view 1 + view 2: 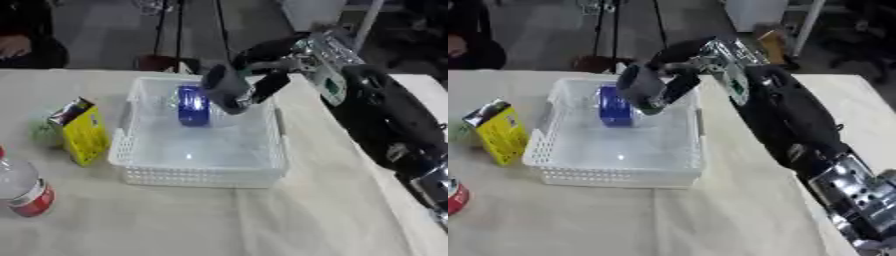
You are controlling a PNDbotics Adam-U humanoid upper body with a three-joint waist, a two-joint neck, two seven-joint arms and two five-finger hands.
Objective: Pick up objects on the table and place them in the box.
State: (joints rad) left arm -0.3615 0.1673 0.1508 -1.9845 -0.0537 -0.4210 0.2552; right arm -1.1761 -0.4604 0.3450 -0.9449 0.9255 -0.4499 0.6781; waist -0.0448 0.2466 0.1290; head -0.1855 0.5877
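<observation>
A white mesh box (199, 176) stands mid-table, and a blue can-like object (193, 105) lies in its far part. My right hand (269, 82) reaches in from the right over the box's far right corner. Its fingers are curled round a dark grey cylinder (225, 88), held tilted just above the box interior, next to the blue object. On the table left of the box stands a yellow packet (83, 132). A clear bottle with a red label (26, 192) lies at the lower left. My left hand shows in neither view.
A pale green thing (39, 129) sits behind the yellow packet near the left edge. My black right arm (785, 117) spans the table's right side. Beige cloth (219, 220) covers the table in front of the box.
</observation>
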